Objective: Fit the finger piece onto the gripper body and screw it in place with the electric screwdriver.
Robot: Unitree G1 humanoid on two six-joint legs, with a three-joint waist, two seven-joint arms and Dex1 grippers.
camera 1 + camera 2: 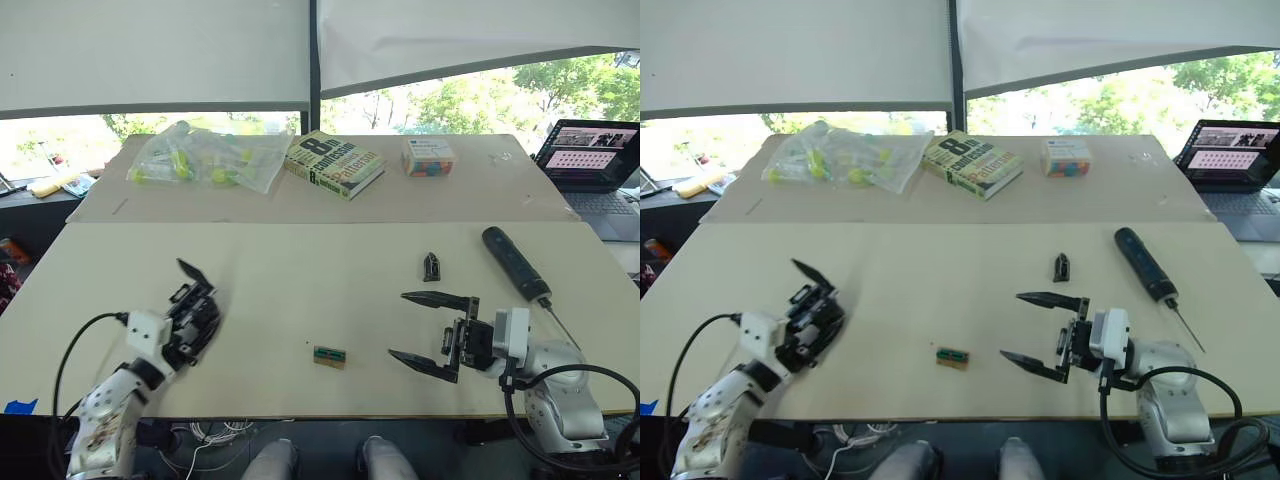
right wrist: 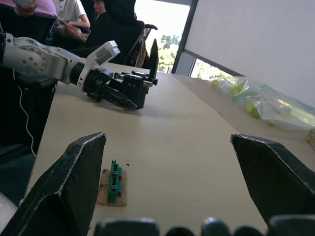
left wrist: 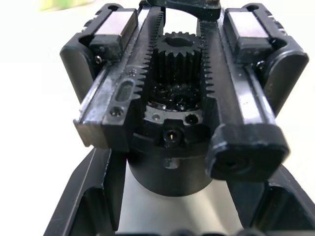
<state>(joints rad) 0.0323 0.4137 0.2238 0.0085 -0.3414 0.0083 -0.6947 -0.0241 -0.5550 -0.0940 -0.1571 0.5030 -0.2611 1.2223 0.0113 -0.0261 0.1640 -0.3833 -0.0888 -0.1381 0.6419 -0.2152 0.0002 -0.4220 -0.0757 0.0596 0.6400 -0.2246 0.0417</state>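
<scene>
Your left gripper [image 1: 188, 318] is clamped on the gripper body [image 1: 195, 305]; right gripper [image 1: 432, 328] jaws apart, empty. Finger piece [image 1: 431, 267] unfitted, electric screwdriver [image 1: 515, 264] untouched.

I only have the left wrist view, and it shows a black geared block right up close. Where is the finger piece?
Observer: The finger piece lies on the table, well to the robot's right of the gripper body held in the left gripper.
Operator: And the screwdriver?
Observer: The electric screwdriver lies on the table just right of the finger piece, with nothing holding it.
Operator: What about the right gripper?
Observer: The right gripper is open and empty, nearer the robot than the finger piece, with its fingers pointing toward the left arm.
</scene>
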